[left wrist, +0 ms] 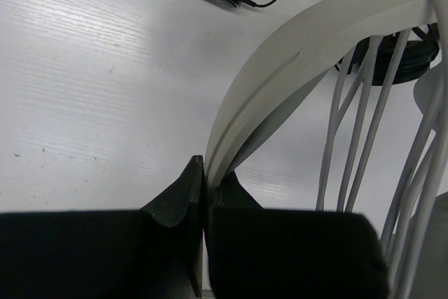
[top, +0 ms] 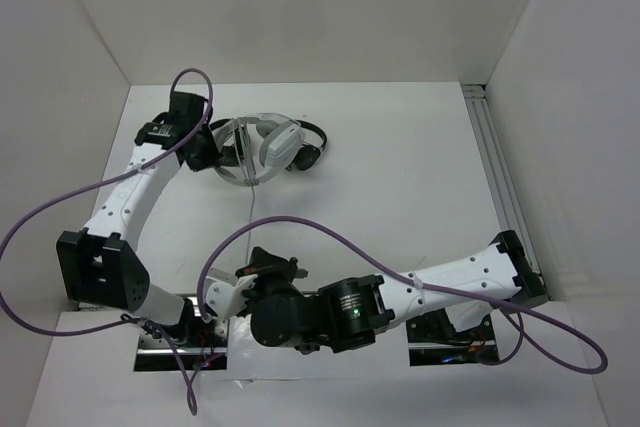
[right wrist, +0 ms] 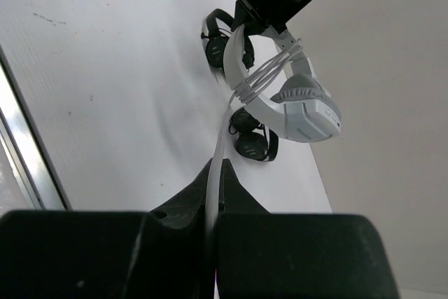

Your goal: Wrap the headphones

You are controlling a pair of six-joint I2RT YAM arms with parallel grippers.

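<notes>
Far-left zone of table [top: 420, 177]: left gripper [left wrist: 204, 173], jaws pinched tight on wide headband of headphones [top: 262, 147]; several turns of cable [right wrist: 266, 71] wound round band. Near bases, centre: right gripper [right wrist: 213, 173], jaws closed on same cable, leading up to headset. Just beside headset, right: black headphones [top: 312, 142].

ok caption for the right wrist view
Right pincer pinches the thin grey cable leading to the large white over-ear headphones.

Top camera above table [top: 400, 177], left wrist tight on headphones [left wrist: 294, 40], right wrist sees them farther off
</notes>
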